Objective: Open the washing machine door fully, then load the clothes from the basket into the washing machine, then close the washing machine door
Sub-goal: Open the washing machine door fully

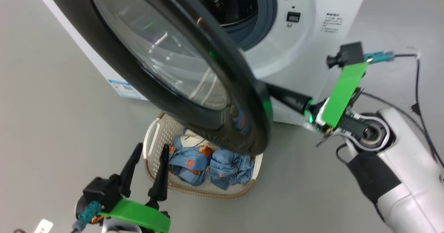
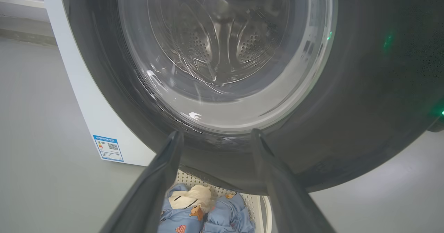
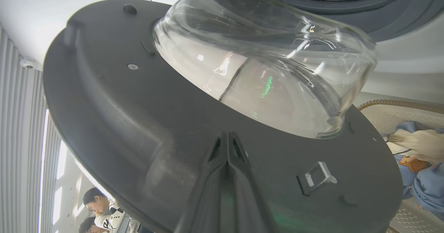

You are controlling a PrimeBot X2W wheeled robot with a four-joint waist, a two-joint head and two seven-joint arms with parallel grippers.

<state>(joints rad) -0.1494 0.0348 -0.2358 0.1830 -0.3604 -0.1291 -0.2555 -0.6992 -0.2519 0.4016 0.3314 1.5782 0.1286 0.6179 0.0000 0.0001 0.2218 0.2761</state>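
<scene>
One washing machine door (image 1: pixel 173 63) stands open at upper centre, over one basket (image 1: pixel 208 193) at lower centre. Clothes (image 1: pixel 208 162): two blue bundles, one cream piece. Right gripper (image 3: pixel 227 135): fingers together, tips on the door's inner face. Left gripper (image 1: pixel 152 147): fingers apart, lower left.

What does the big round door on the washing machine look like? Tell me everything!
The door is big and round, with a wide shiny black rim and a clear glass bowl bulging from its dark grey inner side. A small metal latch sits near that side's edge. It stands partly open, swung out above the basket. The right gripper, fingers shut, seems to push against the inner side.
</scene>
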